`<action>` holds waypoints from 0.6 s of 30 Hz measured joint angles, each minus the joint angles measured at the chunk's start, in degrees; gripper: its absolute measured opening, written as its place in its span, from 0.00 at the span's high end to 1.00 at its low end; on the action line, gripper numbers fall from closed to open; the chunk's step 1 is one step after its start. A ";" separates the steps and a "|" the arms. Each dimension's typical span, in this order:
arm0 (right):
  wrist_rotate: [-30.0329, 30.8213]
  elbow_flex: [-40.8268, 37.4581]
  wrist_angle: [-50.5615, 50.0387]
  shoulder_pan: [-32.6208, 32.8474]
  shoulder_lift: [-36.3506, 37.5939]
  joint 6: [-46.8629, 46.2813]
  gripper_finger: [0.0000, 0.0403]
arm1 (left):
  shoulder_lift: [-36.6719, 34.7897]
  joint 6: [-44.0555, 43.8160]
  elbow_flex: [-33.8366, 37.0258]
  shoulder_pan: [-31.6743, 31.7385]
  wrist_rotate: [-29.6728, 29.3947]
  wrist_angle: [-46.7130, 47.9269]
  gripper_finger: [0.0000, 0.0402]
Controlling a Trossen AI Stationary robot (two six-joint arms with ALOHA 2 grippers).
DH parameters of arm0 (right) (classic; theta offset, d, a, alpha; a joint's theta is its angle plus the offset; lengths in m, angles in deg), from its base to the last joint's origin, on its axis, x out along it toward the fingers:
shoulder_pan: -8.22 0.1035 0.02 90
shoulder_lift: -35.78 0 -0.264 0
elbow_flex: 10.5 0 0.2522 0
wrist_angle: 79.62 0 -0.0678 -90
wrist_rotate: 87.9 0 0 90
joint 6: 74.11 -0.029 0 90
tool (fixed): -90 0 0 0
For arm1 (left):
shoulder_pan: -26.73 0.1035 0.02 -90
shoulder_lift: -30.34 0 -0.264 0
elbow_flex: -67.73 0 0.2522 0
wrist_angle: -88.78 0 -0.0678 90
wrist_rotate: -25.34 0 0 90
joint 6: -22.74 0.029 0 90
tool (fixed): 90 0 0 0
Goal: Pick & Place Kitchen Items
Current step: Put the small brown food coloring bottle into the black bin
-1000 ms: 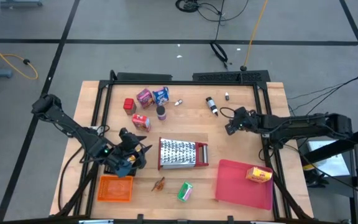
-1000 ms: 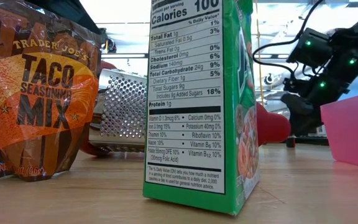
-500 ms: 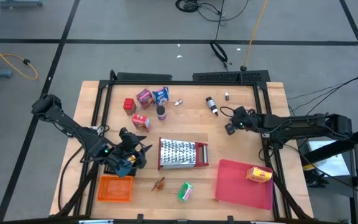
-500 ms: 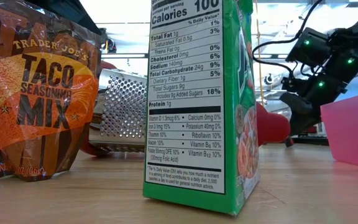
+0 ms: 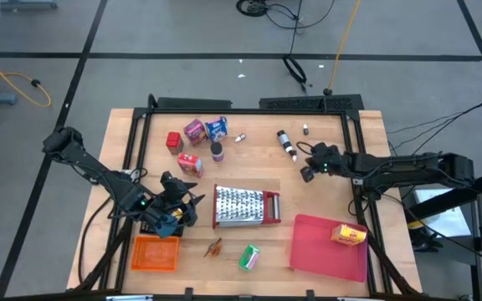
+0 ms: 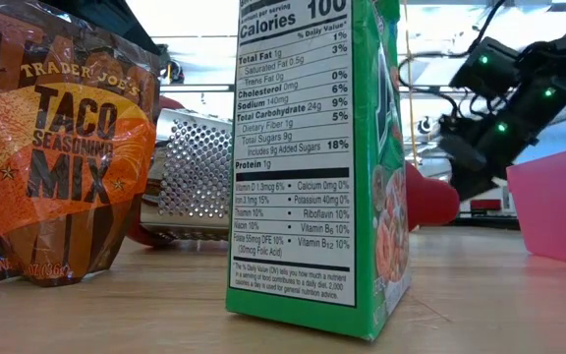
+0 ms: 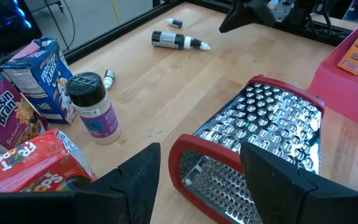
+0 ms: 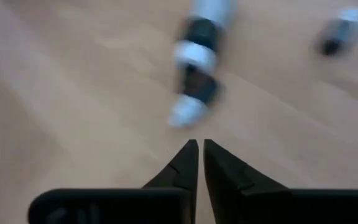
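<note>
My right gripper is shut on nothing, its tips just above the wood a short way off a small dark-and-white bottle that lies on its side. My left gripper hangs open, holding nothing, next to the steel grater's red end. Near the table's far left, small boxes and a dark-lidded jar stand upright. A green box and an orange packet sit near the front edge.
The grater lies mid-table. A flat red tray at the front right carries a yellow box. A tiny dark item lies beyond the bottle, and another small one near the boxes. A black frame edges the table.
My right gripper has tipped up, its fingertips rising a little off the table, as the low view shows. Nothing on the table has moved, and my left arm has kept still.
</note>
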 joint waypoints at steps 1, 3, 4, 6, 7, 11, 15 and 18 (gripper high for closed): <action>-2.35 0.00 1.61 -0.19 -0.01 0.60 0.93 | 0.00 -0.01 0.00 0.00 0.00 0.00 0.44; -4.43 0.00 3.74 -0.61 -0.49 2.28 0.91 | 0.00 -0.01 0.00 0.00 0.00 0.00 0.44; -4.24 0.00 4.30 -1.01 -0.81 2.58 0.89 | 0.00 -0.01 0.00 0.00 0.00 0.00 0.44; -4.18 0.00 5.27 -2.48 -1.37 2.55 0.85 | 0.00 -0.01 0.00 0.00 -0.02 0.00 0.44; -4.19 0.00 6.00 -3.22 -1.69 2.57 0.83 | 0.00 -0.01 0.00 0.00 -0.03 -0.01 0.44; -4.16 0.00 9.61 -6.67 -3.34 3.66 0.72 | 0.00 -0.01 0.00 0.00 -0.18 0.00 0.44; -4.21 0.15 12.33 -11.55 -4.08 4.46 0.64 | 0.00 -0.01 0.00 0.00 -0.20 -0.01 0.44; -4.42 1.54 12.19 -14.76 -5.24 5.49 0.61 | 0.00 0.20 0.00 0.02 -0.22 0.00 0.44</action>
